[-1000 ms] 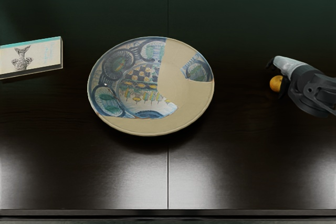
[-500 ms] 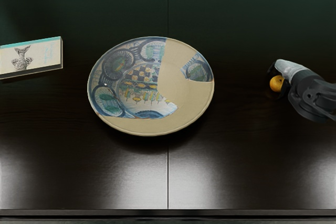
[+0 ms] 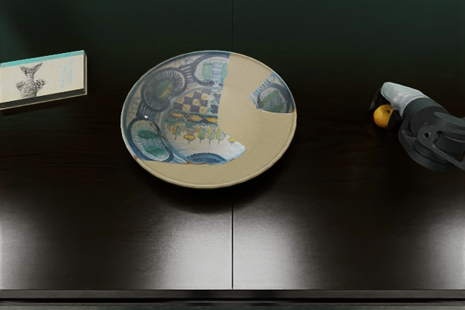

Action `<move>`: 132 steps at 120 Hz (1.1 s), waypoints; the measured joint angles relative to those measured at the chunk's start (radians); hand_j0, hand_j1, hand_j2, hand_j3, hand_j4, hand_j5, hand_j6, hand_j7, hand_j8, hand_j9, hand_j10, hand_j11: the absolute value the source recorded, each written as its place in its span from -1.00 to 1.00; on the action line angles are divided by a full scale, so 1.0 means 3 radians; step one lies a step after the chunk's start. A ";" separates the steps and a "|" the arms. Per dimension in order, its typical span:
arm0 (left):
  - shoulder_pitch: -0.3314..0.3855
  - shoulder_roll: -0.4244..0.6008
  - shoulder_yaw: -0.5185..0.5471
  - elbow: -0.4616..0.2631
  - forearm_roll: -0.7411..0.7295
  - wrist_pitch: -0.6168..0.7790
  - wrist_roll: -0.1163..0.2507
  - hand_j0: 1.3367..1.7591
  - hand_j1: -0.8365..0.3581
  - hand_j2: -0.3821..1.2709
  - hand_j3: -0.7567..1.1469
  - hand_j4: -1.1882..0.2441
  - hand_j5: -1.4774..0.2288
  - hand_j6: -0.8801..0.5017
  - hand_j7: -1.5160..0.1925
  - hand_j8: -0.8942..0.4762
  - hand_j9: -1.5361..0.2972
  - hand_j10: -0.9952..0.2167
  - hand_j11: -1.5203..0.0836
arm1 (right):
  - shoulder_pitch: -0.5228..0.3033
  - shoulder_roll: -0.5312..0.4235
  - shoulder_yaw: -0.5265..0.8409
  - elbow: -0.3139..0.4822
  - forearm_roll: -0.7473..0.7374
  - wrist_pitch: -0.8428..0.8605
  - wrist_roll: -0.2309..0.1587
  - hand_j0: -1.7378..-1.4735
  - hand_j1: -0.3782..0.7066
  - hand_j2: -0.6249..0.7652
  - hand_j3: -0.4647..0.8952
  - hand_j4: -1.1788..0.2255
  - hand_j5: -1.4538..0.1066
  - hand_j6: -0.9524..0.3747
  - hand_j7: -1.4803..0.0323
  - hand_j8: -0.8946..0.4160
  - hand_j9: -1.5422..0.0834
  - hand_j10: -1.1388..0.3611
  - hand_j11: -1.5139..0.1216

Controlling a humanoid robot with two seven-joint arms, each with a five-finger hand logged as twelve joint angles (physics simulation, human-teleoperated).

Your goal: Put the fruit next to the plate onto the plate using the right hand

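The right hand (image 3: pixel 427 127) has slid a little lower and further toward the right edge than a second ago, while the small orange fruit (image 3: pixel 382 115) has stayed where it was, on the dark table (image 3: pixel 232 237) well to the right of the patterned plate (image 3: pixel 269 143). The hand presses against the fruit's right side and hides part of it, and whether it grips the fruit cannot be told. A flat box with a fish drawing (image 3: pixel 42 78) lies left of the plate.

The right hand (image 3: pixel 420 121) meets the fruit (image 3: pixel 381 115); plate (image 3: pixel 270 139) well apart.
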 joint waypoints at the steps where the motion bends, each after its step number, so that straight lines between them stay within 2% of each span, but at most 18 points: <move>1: 0.0000 0.0000 0.0000 0.0000 0.0000 0.0000 0.0000 0.52 0.98 -0.54 -0.21 0.66 0.73 0.27 0.77 0.30 0.68 0.64 0.90 | 0.0000 0.0000 0.0000 0.0000 0.0000 0.0000 0.0000 -0.34 0.13 -0.14 -0.32 -0.15 -0.12 -0.21 -0.05 -0.23 -0.06 -0.25 -0.10; 13: 0.0000 0.0000 0.0000 0.0000 0.0000 0.0000 0.0001 0.52 0.98 -0.54 -0.21 0.66 0.73 0.27 0.77 0.30 0.68 0.64 0.90 | -0.0007 0.0003 0.0001 -0.0005 -0.0005 -0.0004 -0.0001 -0.31 0.13 -0.16 -0.32 -0.19 -0.18 -0.18 -0.10 -0.20 -0.11 -0.29 -0.15; 36: 0.0000 0.0000 0.0000 0.0000 0.0000 0.0000 0.0000 0.52 0.98 -0.54 -0.21 0.66 0.73 0.27 0.77 0.30 0.68 0.64 0.90 | -0.0011 0.0007 0.0000 -0.0014 -0.0004 -0.0010 -0.0001 -0.30 0.16 -0.03 -0.32 -0.27 -0.26 -0.17 -0.19 -0.20 -0.20 -0.36 -0.24; 37: 0.0000 0.0000 0.0000 0.0000 0.0000 0.0000 0.0000 0.52 0.98 -0.54 -0.21 0.66 0.73 0.27 0.77 0.30 0.68 0.64 0.90 | -0.0010 0.0008 0.0000 -0.0014 -0.0006 -0.0011 -0.0001 -0.29 0.14 0.02 -0.47 -0.27 -0.26 -0.16 -0.19 -0.19 -0.20 -0.35 -0.24; 38: 0.0000 0.0000 0.0000 0.0000 0.0000 0.0000 0.0000 0.52 0.98 -0.54 -0.21 0.66 0.73 0.27 0.77 0.30 0.68 0.64 0.90 | -0.0010 0.0008 0.0000 -0.0014 -0.0006 -0.0011 -0.0001 -0.29 0.16 -0.01 -0.36 -0.28 -0.26 -0.18 -0.19 -0.20 -0.20 -0.36 -0.24; 40: 0.0000 0.0000 0.0000 0.0000 0.0000 0.0000 0.0000 0.52 0.98 -0.54 -0.21 0.66 0.73 0.27 0.77 0.30 0.68 0.64 0.90 | -0.0011 0.0008 0.0000 -0.0015 -0.0005 -0.0012 -0.0001 -0.29 0.16 0.00 -0.32 -0.28 -0.26 -0.20 -0.20 -0.22 -0.20 -0.38 -0.24; 50: 0.0000 0.0000 0.0000 0.0000 0.0000 0.0000 0.0000 0.52 0.98 -0.54 -0.21 0.66 0.73 0.27 0.77 0.30 0.68 0.64 0.90 | -0.0007 0.0008 0.0000 -0.0022 -0.0004 -0.0013 0.0000 -0.24 0.16 0.08 -0.42 -0.30 -0.28 -0.22 -0.22 -0.24 -0.22 -0.40 -0.26; 52: 0.0000 0.0000 0.0000 0.0000 0.0000 0.0000 0.0000 0.52 0.98 -0.54 -0.21 0.66 0.73 0.27 0.77 0.30 0.68 0.64 0.90 | -0.0004 0.0008 -0.0001 -0.0023 -0.0001 -0.0013 0.0000 -0.25 0.17 0.10 -0.32 -0.30 -0.28 -0.23 -0.23 -0.26 -0.22 -0.42 -0.26; 80: 0.0000 0.0000 0.0000 0.0000 0.0000 0.0000 0.0000 0.52 0.98 -0.54 -0.21 0.66 0.73 0.27 0.77 0.30 0.68 0.64 0.90 | 0.0084 0.0009 0.0032 0.0015 0.0038 -0.0011 0.0003 -0.31 0.07 0.07 -0.32 -0.33 -0.36 -0.27 -0.28 -0.32 -0.31 -0.46 -0.36; 93: 0.0000 0.0000 0.0000 0.0000 0.0000 0.0000 0.0000 0.52 0.98 -0.54 -0.21 0.66 0.73 0.27 0.77 0.30 0.68 0.64 0.90 | 0.0159 0.0006 0.0054 0.0096 0.0057 -0.0011 0.0003 -0.32 0.05 0.06 -0.32 -0.35 -0.39 -0.27 -0.31 -0.33 -0.34 -0.46 -0.40; 117: 0.0000 0.0000 0.0000 0.0000 0.0000 0.0000 0.0000 0.52 0.98 -0.54 -0.21 0.66 0.73 0.27 0.77 0.30 0.68 0.64 0.90 | 0.0252 0.0002 0.0170 0.0399 0.0074 -0.0011 0.0007 -0.33 0.02 0.06 -0.32 -0.36 -0.43 -0.27 -0.34 -0.33 -0.38 -0.47 -0.44; 132: 0.0000 0.0000 0.0000 0.0000 0.0000 0.0000 0.0000 0.52 0.98 -0.54 -0.21 0.66 0.73 0.27 0.77 0.30 0.68 0.64 0.90 | 0.0309 0.0006 0.0244 0.0585 0.0079 -0.0015 0.0003 -0.35 0.05 0.14 -0.31 -0.37 -0.45 -0.27 -0.35 -0.34 -0.39 -0.48 -0.45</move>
